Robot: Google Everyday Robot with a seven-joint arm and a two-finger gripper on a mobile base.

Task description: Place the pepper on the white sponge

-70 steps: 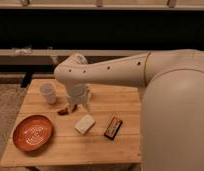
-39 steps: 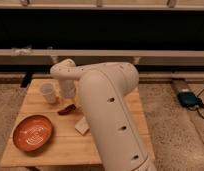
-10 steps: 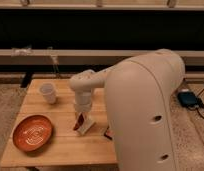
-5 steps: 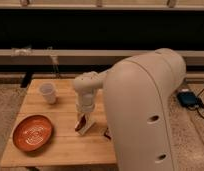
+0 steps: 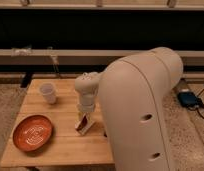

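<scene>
My gripper (image 5: pixel 84 119) points down over the middle of the wooden table (image 5: pixel 60 147), below the white wrist. It is letting go of the pepper (image 5: pixel 84 122), a small dark-red sliver at its tip. The pepper lies on the white sponge (image 5: pixel 83 130), a cream block on the table. The gripper hides part of the sponge.
A white cup (image 5: pixel 48 93) stands at the table's back left. An orange plate (image 5: pixel 32 133) lies at the front left. My large white arm (image 5: pixel 140 110) covers the table's right side. A dark wall and a ledge run behind the table.
Since seven seconds ago my gripper has carried the pepper from near the cup to the sponge. In the last second it has sunk slightly toward the sponge.
</scene>
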